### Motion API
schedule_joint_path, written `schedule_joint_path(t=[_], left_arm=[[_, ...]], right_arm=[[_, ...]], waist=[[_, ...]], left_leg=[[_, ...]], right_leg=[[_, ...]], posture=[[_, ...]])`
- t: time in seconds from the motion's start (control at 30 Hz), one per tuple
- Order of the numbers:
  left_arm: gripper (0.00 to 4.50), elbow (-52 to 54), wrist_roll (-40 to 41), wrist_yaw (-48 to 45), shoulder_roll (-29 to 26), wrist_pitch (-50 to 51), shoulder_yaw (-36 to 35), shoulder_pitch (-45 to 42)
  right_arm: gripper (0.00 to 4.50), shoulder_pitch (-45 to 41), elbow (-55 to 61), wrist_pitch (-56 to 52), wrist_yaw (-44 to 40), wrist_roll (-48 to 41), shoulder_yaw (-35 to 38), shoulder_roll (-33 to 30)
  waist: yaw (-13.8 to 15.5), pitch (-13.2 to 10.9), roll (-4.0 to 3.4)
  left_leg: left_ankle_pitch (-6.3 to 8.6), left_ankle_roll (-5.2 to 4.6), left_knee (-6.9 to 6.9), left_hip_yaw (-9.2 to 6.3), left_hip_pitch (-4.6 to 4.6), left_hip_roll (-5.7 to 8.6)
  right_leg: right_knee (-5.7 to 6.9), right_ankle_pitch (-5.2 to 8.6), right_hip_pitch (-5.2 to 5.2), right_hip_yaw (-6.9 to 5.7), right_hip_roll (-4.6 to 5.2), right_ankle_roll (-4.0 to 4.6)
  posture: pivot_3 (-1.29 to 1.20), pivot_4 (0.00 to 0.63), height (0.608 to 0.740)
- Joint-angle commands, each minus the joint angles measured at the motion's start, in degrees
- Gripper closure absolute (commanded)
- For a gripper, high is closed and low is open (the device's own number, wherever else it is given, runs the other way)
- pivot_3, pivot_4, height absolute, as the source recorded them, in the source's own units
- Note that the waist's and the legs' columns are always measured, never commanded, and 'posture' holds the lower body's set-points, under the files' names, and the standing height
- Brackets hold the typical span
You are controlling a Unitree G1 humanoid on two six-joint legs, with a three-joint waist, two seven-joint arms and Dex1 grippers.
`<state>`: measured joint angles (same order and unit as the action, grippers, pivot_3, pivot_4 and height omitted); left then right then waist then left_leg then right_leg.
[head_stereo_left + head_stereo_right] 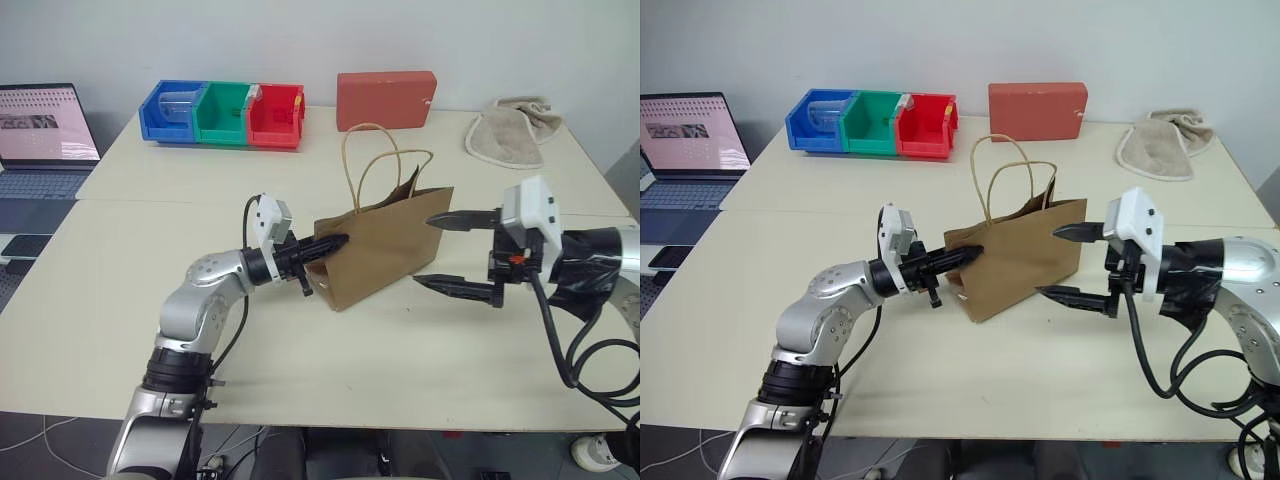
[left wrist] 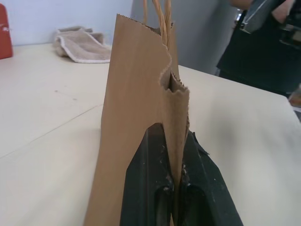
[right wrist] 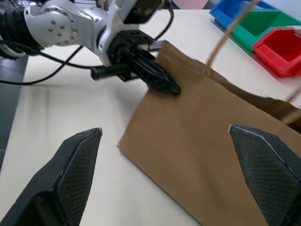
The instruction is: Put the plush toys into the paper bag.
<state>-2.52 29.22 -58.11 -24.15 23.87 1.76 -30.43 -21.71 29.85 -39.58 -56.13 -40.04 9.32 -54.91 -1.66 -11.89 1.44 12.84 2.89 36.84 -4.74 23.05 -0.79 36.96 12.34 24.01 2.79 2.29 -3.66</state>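
Low in the frame's middle, the left gripper (image 1: 335, 242) has its black fingers clamped on the left side edge of the paper bag (image 1: 385, 252), a plain brown kraft bag with thin looped handles standing upright at centre on the pale table (image 1: 300, 350). Its contents cannot be seen. Right of it, the right gripper (image 1: 433, 252) has its textured pointed fingers spread wide beside the bag's right end. Upper left, three plastic bins (image 1: 222, 113), blue, green and red, stand in a row; the blue one holds something clear. A red block (image 1: 385, 99) and a beige towel (image 1: 512, 130) lie further right.
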Motion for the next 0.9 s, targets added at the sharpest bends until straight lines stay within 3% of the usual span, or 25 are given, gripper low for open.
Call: schedule_joint_path(t=[0.03, 0.2, 0.43, 0.67, 0.83, 0.9], left_arm=[[4.47, -4.47, 1.90, -7.16, -1.08, -0.65, -0.50, -6.14], [4.47, -13.81, -0.66, -14.70, 0.05, -3.13, 2.10, -12.77], [4.47, -25.36, -4.25, -22.56, 4.77, -7.90, 6.06, -18.59], [4.47, -33.75, -8.31, -26.36, 7.38, -12.97, 7.21, -22.36], [4.47, -34.12, -10.35, -27.56, 7.28, -14.39, 7.42, -22.60], [3.88, -33.55, -10.57, -27.41, 7.02, -14.47, 6.94, -22.46]], right_arm=[[0.00, 3.67, 3.86, -4.49, -3.19, -6.73, 9.16, -4.94], [0.00, 11.57, 8.17, -8.93, -2.15, -10.56, 20.36, -7.93], [0.00, 20.61, 15.56, -15.36, 3.05, -15.39, 33.17, -7.12], [0.00, 25.05, 19.52, -17.72, 7.33, -20.75, 38.48, -6.99], [0.00, 26.55, 20.12, -17.54, 9.31, -23.12, 39.27, -7.43], [0.00, 26.69, 19.77, -17.18, 9.80, -23.33, 38.45, -7.79]], waist=[[0.37, 0.00, 0.00], [0.35, 0.00, 0.00], [0.07, 0.00, 0.00], [0.06, 0.00, 0.01], [0.10, 0.00, 0.01], [0.10, 0.00, 0.01]], left_leg=[[0.00, 0.00, 0.02, -0.02, 0.03, 0.02], [0.00, 0.00, 0.02, -0.03, 0.05, 0.02], [0.00, 0.00, 0.02, -0.01, 0.05, 0.01], [0.00, -0.01, 0.03, -0.02, 0.06, 0.02], [0.00, 0.00, 0.03, -0.02, 0.07, 0.02], [0.00, 0.00, 0.03, -0.02, 0.07, 0.01]], right_leg=[[0.00, 0.00, 0.00, -0.02, 0.00, 0.00], [-0.04, 0.00, -0.02, -0.03, 0.01, 0.00], [-0.02, 0.00, -0.01, -0.01, 0.00, 0.00], [-0.03, 0.00, -0.01, 0.00, 0.00, 0.00], [-0.04, 0.00, -0.01, 0.01, 0.00, -0.01], [-0.04, 0.00, -0.01, 0.00, 0.00, -0.01]], posture=[[0.00, 0.150, 0.740], [0.00, 0.150, 0.740], [0.00, 0.150, 0.740], [0.00, 0.150, 0.740], [0.00, 0.150, 0.740], [0.00, 0.150, 0.740]])
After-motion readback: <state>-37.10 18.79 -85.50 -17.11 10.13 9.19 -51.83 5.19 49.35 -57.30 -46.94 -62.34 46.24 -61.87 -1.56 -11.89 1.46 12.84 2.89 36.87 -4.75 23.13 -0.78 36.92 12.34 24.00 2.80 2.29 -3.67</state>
